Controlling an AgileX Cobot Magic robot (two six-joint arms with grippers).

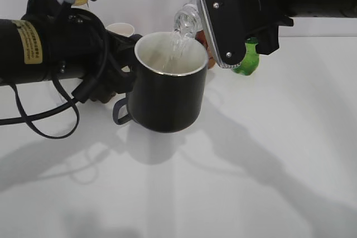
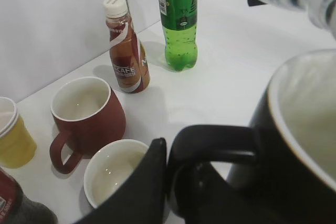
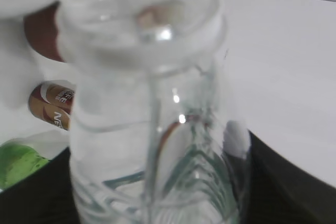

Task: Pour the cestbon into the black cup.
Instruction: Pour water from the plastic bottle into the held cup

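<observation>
While pouring proceeds, findings run near to far.
Cup: glossy black mug with off-white interior [image 1: 167, 90], held off the table by its handle in the clamped left gripper [image 1: 114, 85].
Bottle: small clear ribbed plastic water bottle [image 1: 187, 22], clasped by the right gripper [image 1: 223, 20], long axis tilted, mouth just above the far rim, water streaming inside.

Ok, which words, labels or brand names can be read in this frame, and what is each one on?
"SCAFE", first letters hidden: brown coffee bottle.
Green soda bottle: label print too small to read.
Yellow sticker on the left arm: print too blurred.
Cestbon: no readable text.
</observation>
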